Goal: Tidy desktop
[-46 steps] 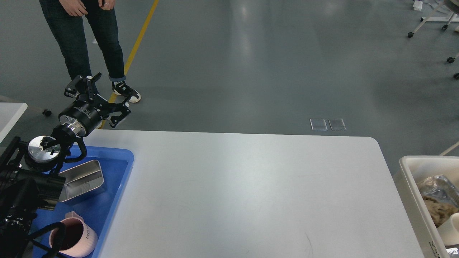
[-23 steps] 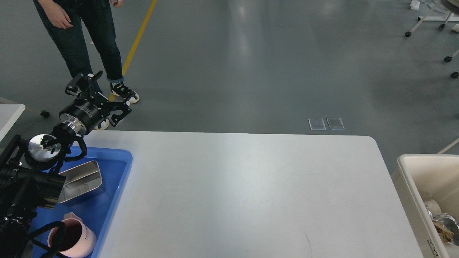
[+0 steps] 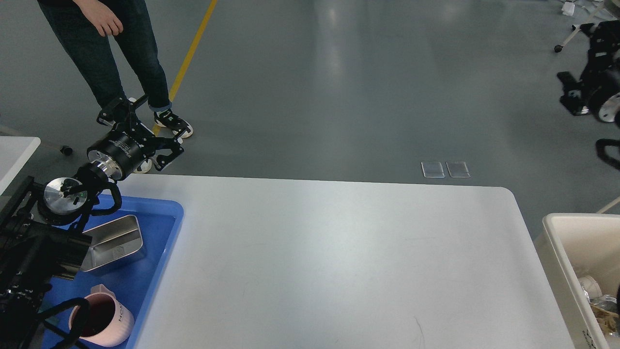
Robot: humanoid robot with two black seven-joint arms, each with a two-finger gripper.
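Metal tin (image 3: 114, 244), pink cup (image 3: 103, 322) in blue tray (image 3: 162, 252)

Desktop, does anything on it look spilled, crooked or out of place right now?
Nothing stands out. The white desktop is bare apart from faint marks. The metal box and pink cup sit inside the blue tray, with the box resting tilted.

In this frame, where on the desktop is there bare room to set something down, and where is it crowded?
The desktop is bare from the blue tray at its left edge to the cream bin past its right edge. The crowding is in the tray: metal tin, pink cup, the left arm above.
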